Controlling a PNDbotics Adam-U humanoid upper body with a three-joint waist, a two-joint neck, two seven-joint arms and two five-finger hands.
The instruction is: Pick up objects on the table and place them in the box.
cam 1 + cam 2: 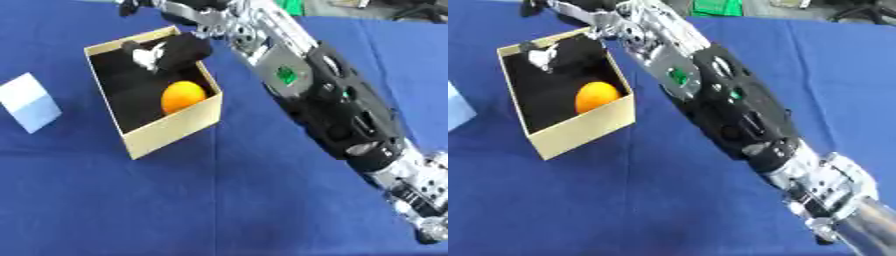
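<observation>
Right hand (179, 50) over the box (175, 125), far corner, fingers open and empty. Orange ball (182, 96) sits inside the box. Pale blue block (31, 102) on blue surface (219, 200), left of box.

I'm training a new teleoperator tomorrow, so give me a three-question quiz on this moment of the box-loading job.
1. True or false: the orange ball already lies inside the box.
2. Which arm reaches over the box? A) left B) right C) both
3. Fill in: the pale blue block lies on the blue cloth to the box's ____ side.

Key
1. True; it rests in the near corner on the black lining.
2. B; the right hand is over the far end of the box, and the left hand is not in view.
3. Left; it stands apart from the box.
</observation>
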